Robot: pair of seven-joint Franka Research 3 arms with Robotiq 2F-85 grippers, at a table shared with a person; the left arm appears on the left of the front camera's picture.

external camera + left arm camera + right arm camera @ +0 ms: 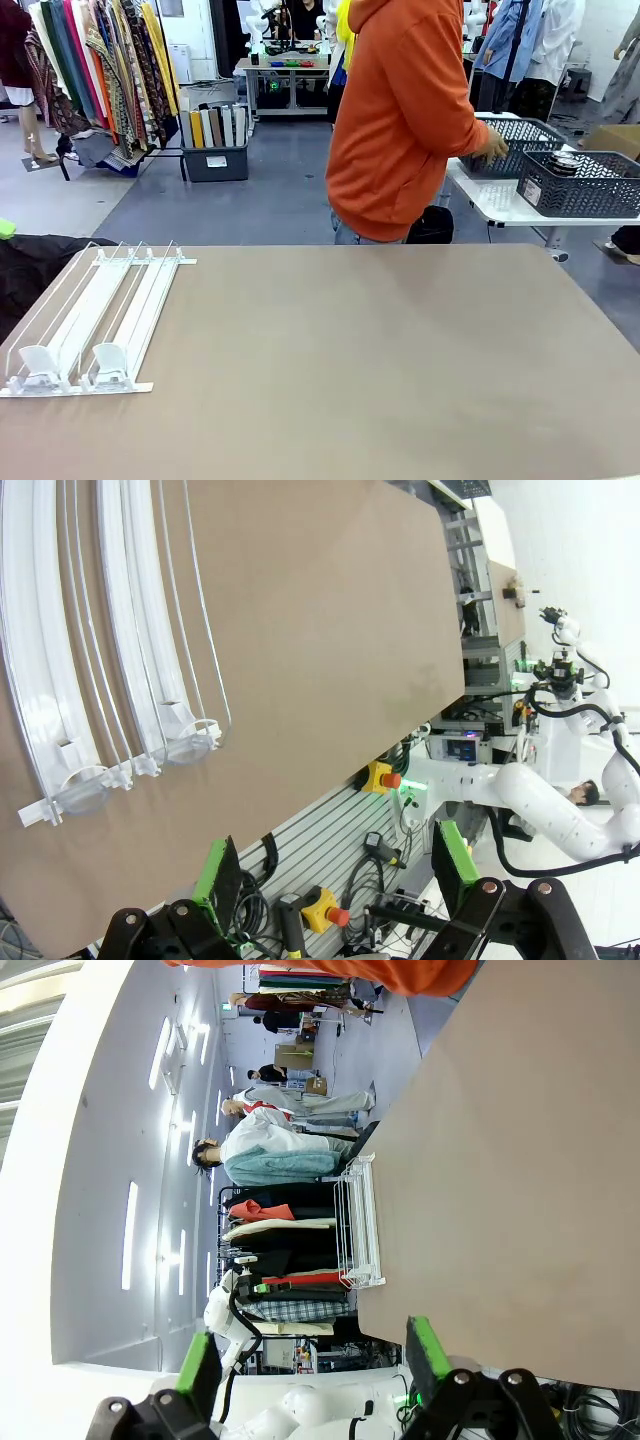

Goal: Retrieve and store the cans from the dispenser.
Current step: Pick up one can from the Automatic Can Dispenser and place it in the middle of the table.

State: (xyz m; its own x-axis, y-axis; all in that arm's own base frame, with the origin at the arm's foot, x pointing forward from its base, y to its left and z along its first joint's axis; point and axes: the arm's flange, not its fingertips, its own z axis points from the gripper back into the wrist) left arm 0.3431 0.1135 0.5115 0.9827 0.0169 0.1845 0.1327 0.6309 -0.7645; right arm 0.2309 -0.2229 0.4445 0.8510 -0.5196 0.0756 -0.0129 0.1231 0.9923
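Two white pusher blocks (72,362) sit at the near end of the dispenser (95,320), which lies on the left part of the brown tabletop (380,360), its lanes bare. In the left wrist view the left hand (335,875) has its green-padded fingers (212,872) spread wide apart with nothing between them, off the tabletop's edge, the dispenser's near end close by. In the right wrist view the right hand (310,1355) also stands spread and unloaded, beside the tabletop's edge. At the far side a person in an orange hoodie (405,110) is turned toward a side table, one hand (492,148) at a dark grey basket (515,145); a second basket (585,185) beside it holds cans (568,163), silver tops showing
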